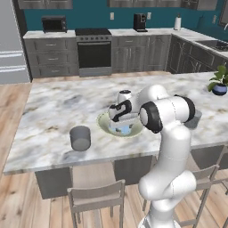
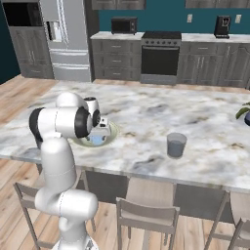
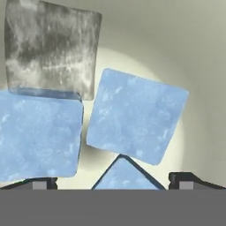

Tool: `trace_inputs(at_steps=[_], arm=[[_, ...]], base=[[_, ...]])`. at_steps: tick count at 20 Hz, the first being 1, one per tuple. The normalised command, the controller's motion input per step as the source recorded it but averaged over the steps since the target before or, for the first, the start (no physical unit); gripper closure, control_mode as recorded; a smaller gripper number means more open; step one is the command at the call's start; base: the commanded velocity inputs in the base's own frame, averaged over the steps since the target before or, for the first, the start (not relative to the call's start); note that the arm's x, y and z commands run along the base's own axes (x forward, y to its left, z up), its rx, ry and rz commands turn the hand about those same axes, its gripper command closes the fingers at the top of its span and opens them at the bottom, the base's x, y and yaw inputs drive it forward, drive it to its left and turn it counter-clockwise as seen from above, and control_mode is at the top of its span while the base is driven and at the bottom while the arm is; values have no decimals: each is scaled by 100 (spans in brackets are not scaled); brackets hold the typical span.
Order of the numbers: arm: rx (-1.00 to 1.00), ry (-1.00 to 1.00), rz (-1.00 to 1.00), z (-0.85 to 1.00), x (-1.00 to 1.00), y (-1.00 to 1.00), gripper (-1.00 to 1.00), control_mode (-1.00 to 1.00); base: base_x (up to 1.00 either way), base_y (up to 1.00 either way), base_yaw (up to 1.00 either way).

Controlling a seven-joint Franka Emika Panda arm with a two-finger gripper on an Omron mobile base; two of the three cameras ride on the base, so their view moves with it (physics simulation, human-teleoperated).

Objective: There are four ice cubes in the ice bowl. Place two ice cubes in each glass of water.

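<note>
My gripper (image 3: 114, 182) is open and reaches down into the pale yellow-green ice bowl (image 1: 103, 121) (image 2: 114, 131) (image 3: 194, 66) at the island's middle. Several pale-blue ice cubes lie on the bowl's floor right in front of the fingers. One ice cube (image 3: 137, 117) sits in the centre and another (image 3: 39, 134) at the left. A greyer one (image 3: 50, 48) leans above the left cube. The corner of a further cube (image 3: 123, 174) pokes up between the fingertips. One glass of water (image 1: 80, 138) stands left of the bowl. The other glass (image 2: 176, 145) (image 1: 195, 119) stands to its right, partly behind my arm.
A blue plant pot (image 1: 219, 89) (image 2: 248, 116) stands at the island's far right. Chairs (image 1: 97, 196) (image 2: 146, 212) line the near edge of the marble counter (image 1: 53, 107). Stove and cabinets run along the back wall.
</note>
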Motion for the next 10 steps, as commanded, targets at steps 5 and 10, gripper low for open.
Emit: trace_inputs(at_steps=[5, 10], arm=[[0, 0, 0, -6, 0, 0, 100, -100], [0, 0, 0, 4, 0, 0, 100, -100]], base=[[0, 0, 0], [0, 0, 0]])
